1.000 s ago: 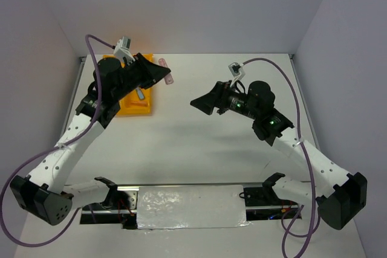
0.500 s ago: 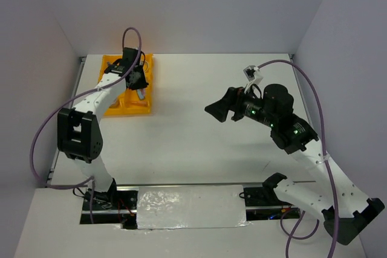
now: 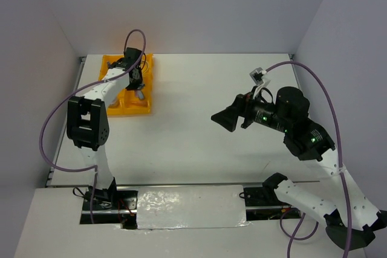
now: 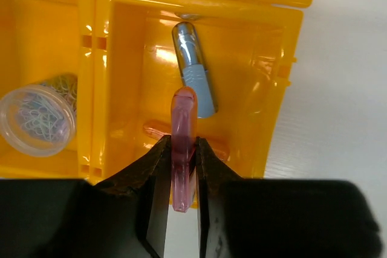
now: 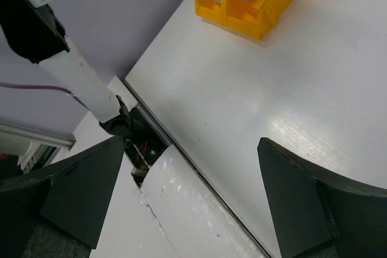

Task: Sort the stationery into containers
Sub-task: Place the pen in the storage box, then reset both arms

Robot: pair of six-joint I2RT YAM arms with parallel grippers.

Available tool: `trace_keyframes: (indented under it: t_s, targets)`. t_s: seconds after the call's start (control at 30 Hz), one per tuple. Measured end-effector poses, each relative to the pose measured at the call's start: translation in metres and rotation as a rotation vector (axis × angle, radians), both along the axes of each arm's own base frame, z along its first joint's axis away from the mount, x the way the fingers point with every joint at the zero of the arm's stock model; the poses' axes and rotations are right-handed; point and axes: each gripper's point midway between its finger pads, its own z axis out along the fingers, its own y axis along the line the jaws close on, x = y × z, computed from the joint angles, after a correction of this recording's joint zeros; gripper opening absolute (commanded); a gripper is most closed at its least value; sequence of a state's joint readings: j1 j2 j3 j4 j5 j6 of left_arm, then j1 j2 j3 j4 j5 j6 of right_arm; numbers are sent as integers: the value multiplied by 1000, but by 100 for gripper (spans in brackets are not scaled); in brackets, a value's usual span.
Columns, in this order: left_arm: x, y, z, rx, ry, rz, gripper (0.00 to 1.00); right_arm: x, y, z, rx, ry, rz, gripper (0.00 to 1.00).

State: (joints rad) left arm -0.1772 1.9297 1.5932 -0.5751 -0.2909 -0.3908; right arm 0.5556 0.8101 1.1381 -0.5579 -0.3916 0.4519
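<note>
The left gripper (image 4: 181, 149) was pinching a pink tapered piece (image 4: 183, 113) between its jaws. In the left wrist view the piece stood over the right-hand compartment of the orange-yellow tray (image 4: 291, 46), its rounded tip pointing to the top of the frame. Below it in that compartment lay a blue piece (image 4: 195, 80), running from the top wall towards the middle, and a second pink piece (image 4: 156, 130) lay crosswise on the floor. The compartment to the left, past a thin dividing wall, held a round jar (image 4: 37, 119) of paper clips set close to that wall. White table showed just beyond the tray's right rim.

In the overhead view the tray sat in the upper left corner of the table (image 3: 199, 149), close to its left and back edges, with the left arm stretched out over it. The right gripper (image 3: 224, 119) hung right of centre, well apart from the tray. Its jaws were spread wide and held nothing. A broad stretch of bare table lay between it and the tray, and more lay towards the right edge.
</note>
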Motion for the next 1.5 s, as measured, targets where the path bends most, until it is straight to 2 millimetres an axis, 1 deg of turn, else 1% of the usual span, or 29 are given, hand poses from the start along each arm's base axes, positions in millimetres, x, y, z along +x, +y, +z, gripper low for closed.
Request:
trace_keyframes:
  t_s: [0.03, 0.07, 0.17, 0.3, 0.37, 0.4, 0.43, 0.5, 0.53, 0.6, 0.67, 0.73, 0.77, 0.83, 0.87, 0.93, 1.0, 1.17, 1.37, 1.5]
  targets:
    - [-1, 2, -1, 4, 5, 4, 45, -2, 0, 4, 2, -11, 8, 99]
    - [-1, 4, -2, 8, 7, 5, 59, -3, 0, 8, 4, -21, 15, 99]
    - [-1, 6, -1, 11, 7, 17, 70, -9, 0, 18, 4, -47, 42, 99]
    - [-4, 8, 3, 18, 9, 24, 74, -10, -1, 31, -9, -77, 50, 99]
    - [-7, 9, 11, 20, 4, 27, 74, -8, -3, 35, -22, -85, 43, 100]
    - [-11, 10, 19, 18, -4, 27, 74, -7, -4, 36, -32, -83, 35, 100]
    - [-14, 10, 31, 15, -20, 27, 75, -5, -7, 38, -42, -82, 20, 100]
    - [-23, 11, 65, 0, -81, 26, 76, 0, -14, 43, -69, -81, -30, 100]
    - [-29, 12, 85, -10, -121, 26, 75, 3, -19, 46, -84, -83, -65, 100]
    - [-47, 13, 133, -31, -221, 23, 75, 8, -31, 52, -113, -88, -135, 100]
    - [-72, 16, 182, -55, -333, 24, 76, 11, -45, 59, -139, -100, -206, 100]
    - [-102, 21, 222, -79, -434, 35, 76, 12, -59, 68, -160, -117, -271, 100]
    - [-117, 24, 237, -87, -474, 41, 76, 11, -68, 73, -173, -125, -313, 100]
    - [-145, 30, 254, -90, -518, 52, 76, 11, -82, 79, -187, -133, -375, 100]
    - [-157, 34, 258, -91, -534, 62, 77, 12, -89, 81, -198, -134, -409, 100]
    - [-177, 41, 259, -89, -542, 90, 78, 9, -104, 82, -216, -135, -469, 100]
    - [-196, 48, 255, -74, -531, 110, 78, 6, -118, 79, -239, -131, -526, 100]
    - [-234, 64, 244, -59, -510, 187, 78, -2, -147, 71, -278, -132, -637, 100]
    - [-280, 72, 226, -107, -529, 242, 79, -16, -170, 59, -285, -143, -708, 100]
    - [-302, 78, 217, -109, -535, 259, 79, -24, -178, 56, -275, -155, -728, 100]
